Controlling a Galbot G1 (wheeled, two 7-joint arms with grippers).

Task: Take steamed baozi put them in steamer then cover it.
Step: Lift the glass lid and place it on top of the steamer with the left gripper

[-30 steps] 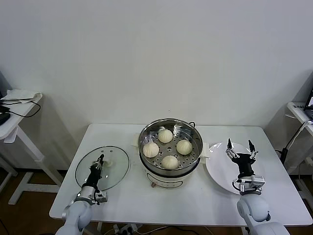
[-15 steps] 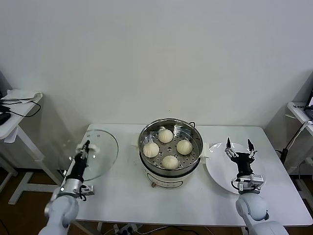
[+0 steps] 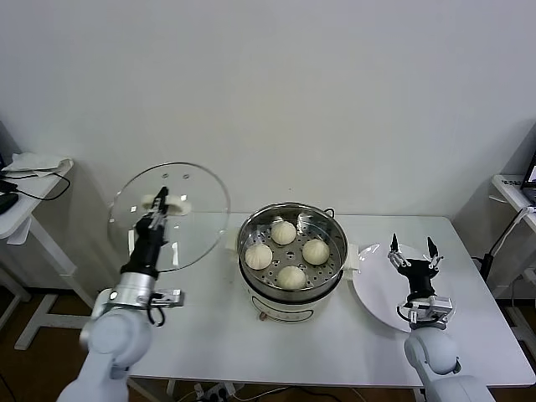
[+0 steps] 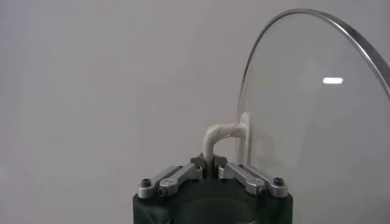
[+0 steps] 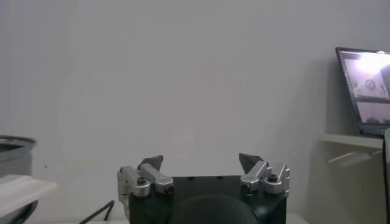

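Observation:
Four cream-white baozi [image 3: 291, 276] lie on the perforated tray inside the shiny steel steamer [image 3: 251, 230] at the table's middle. My left gripper [image 3: 157, 201] is shut on the white handle of the round glass lid [image 3: 197, 209] and holds the lid tilted in the air, left of the steamer. In the left wrist view my left gripper [image 4: 209, 163] pinches the handle [image 4: 214, 137], with the lid [image 4: 317, 115] beside it. My right gripper [image 3: 411, 248] is open and empty above the white plate [image 3: 377, 293]; it also shows open in the right wrist view [image 5: 200, 163].
The white table [image 3: 218, 335] carries the steamer and plate. A side table [image 3: 25, 180] with cables stands at far left, another stand [image 3: 511, 188] at far right. A white wall is close behind.
My left gripper has lifted the glass lid off the table, almost straight up, tilting it upright. The right gripper has stayed over the plate.

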